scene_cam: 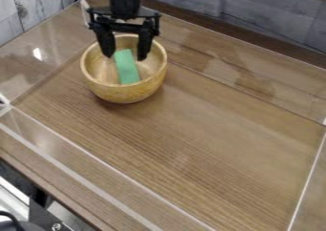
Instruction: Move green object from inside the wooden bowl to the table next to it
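1. Currently, a brown wood-grain table (192, 144) is seen, edged by clear walls (32, 55); bare wood is offered from three to six o'clock of the wooden bowl (124, 94).
2. The green block (126, 67) is held inside the bowl, near its centre.
3. The pincer (124, 44) is spread apart above the bowl's twelve o'clock side.

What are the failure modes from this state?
Open jaws are over the wooden bowl, with the green block lying inside it. Risks:
1. A fingertip might catch the bowl's rim on the way down and shift the bowl.
2. The jaws may close above the block or beside it, since it lies low, against the bowl's inside.
3. A grip on the bowl wall instead of the block could drag the whole bowl over the table.
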`<move>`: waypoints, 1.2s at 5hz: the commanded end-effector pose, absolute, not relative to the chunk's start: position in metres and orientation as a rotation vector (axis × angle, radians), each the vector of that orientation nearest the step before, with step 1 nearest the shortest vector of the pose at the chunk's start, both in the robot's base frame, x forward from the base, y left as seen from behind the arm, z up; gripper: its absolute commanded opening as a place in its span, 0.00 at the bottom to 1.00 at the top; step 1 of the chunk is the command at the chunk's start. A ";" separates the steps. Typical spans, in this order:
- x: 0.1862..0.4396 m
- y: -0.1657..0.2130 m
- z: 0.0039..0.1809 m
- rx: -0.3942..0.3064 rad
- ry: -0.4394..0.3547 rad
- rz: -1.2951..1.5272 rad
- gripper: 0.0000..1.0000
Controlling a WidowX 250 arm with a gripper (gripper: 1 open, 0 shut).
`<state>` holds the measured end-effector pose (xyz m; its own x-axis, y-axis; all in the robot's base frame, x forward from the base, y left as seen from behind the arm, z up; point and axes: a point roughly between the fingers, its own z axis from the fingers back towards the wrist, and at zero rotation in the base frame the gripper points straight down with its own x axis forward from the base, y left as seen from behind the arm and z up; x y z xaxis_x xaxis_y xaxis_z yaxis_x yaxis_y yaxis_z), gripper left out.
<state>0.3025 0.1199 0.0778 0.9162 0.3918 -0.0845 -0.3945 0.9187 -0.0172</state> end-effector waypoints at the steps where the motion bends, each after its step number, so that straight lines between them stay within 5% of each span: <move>1: 0.310 0.132 0.099 -0.015 0.017 0.427 1.00; 6: 0.305 0.147 0.058 -0.005 0.016 0.460 1.00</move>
<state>0.3026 0.1418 0.0476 0.9011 0.4302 -0.0537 -0.4310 0.9023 -0.0038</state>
